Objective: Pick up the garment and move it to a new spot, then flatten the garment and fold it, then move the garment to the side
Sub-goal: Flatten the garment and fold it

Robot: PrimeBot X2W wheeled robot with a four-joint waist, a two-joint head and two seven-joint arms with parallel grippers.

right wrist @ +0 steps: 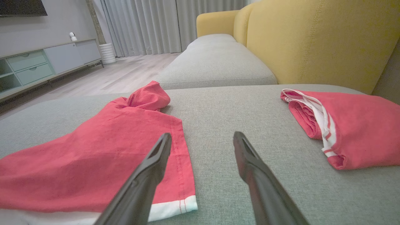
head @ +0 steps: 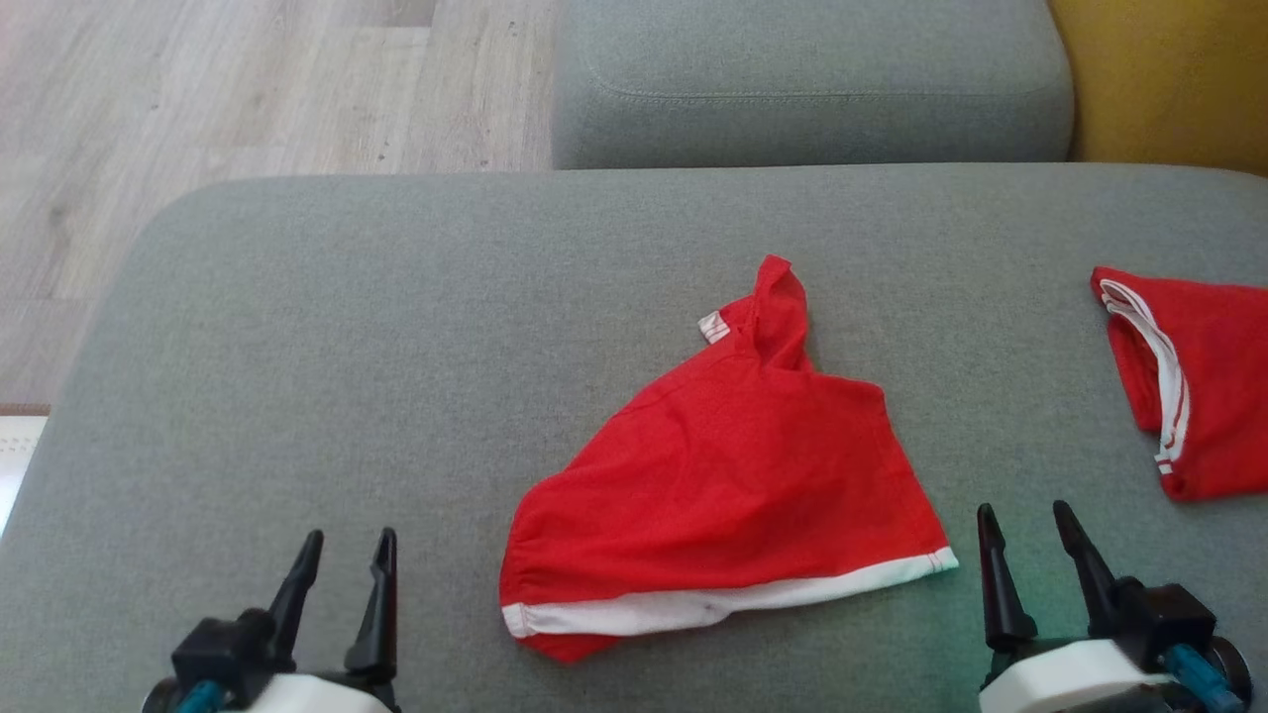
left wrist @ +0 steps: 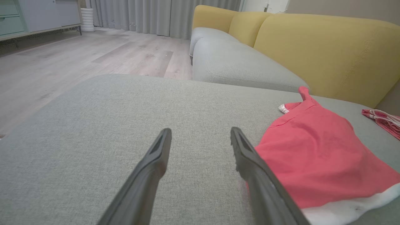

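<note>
Red garment lies loosely spread near the middle of the grey sofa seat. A white hem band runs along its near edge, and one corner is bunched and sticking up on the far side, with a small white tag beside that bump. Left gripper is open and empty, over bare cushion to the left of the garment's near corner and apart from it. Right gripper is open too, nothing held, just beside the right end of the hem. Second red garment with white stripes lies folded at the right edge, well apart from the first. Yellow backrest behind, wood floor on the left.
</note>
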